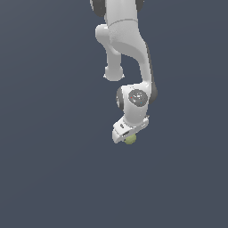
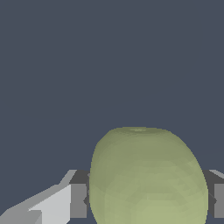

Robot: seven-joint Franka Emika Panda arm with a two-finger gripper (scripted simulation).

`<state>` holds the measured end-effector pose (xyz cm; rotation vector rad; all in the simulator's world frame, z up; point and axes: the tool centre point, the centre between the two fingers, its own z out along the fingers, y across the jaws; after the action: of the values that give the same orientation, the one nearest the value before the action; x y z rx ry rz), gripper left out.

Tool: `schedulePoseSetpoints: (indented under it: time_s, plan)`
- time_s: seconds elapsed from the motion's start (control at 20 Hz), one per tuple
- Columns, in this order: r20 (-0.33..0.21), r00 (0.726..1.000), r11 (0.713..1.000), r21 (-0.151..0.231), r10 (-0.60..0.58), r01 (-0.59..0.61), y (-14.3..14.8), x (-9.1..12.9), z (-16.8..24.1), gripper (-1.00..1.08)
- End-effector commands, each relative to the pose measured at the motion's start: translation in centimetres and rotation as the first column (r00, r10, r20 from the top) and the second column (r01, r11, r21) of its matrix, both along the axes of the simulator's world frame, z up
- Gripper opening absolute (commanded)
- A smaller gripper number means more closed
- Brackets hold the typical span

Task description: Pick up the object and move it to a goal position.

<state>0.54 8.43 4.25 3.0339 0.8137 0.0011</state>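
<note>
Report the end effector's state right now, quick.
End effector: closed on the green ball, one finger against each side.

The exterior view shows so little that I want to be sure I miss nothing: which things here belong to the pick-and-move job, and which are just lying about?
Part of the job:
- green ball, small and olive, sitting between the fingers
- gripper, white, set around the ball

Just lying about:
- nothing else shows; only the plain dark grey ground lies behind the arm. No goal marker can be seen.
</note>
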Motion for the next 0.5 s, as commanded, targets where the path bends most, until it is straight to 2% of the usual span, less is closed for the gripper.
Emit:
schedulePoseSetpoints:
  time_s: [0.0, 0.45]
  plan:
    - [-0.001, 1.0, 1.0, 0.0, 0.001, -0.001, 0.06, -0.03, -0.08, -1.0]
    - [0.013, 1.0, 1.0, 0.005, 0.013, -0.013, -0.02, 0.48, 0.58, -1.0]
